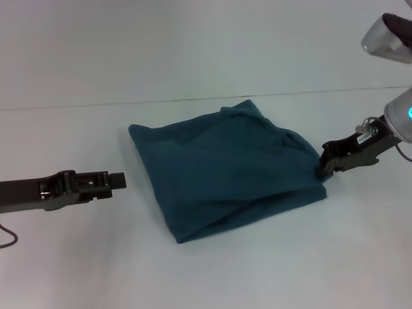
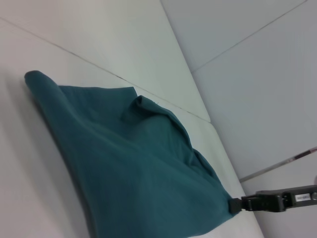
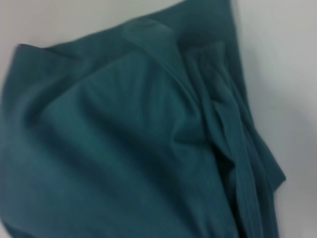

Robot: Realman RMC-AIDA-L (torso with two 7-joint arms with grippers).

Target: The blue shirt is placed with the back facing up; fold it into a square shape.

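Right now the blue shirt (image 1: 225, 170) lies on the white table (image 1: 77, 257) as a rumpled, roughly four-sided bundle, already folded over on itself, and everything hinges on how the two arms sit against it.

The right gripper (image 1: 322, 168) is hard up against the shirt's right-hand corner, fingertips touching the cloth where the layers bunch together. From the left wrist view, the right gripper (image 2: 235, 205) meets that corner at its very tip, and the jaws look closed down on a pinch of fabric, though the actual bite is too dark to be sure of. The right wrist view is filled with the shirt (image 3: 124, 148), pleats gathering toward one corner, which fits a hold at that point.

The left gripper (image 1: 118, 181) is on the other side of the shirt, clear of its left edge with bare table between them, fingers pointing at the cloth. I cannot tell how far apart its fingers stand; it carries nothing.

So the right arm is the near one, in contact; the left arm is well apart. The bundle's long axis runs from its far-left corner down to that right-hand corner. My read: the shape is lopsided, not yet a tidy square, and any squaring-up pull would start from the right corner.
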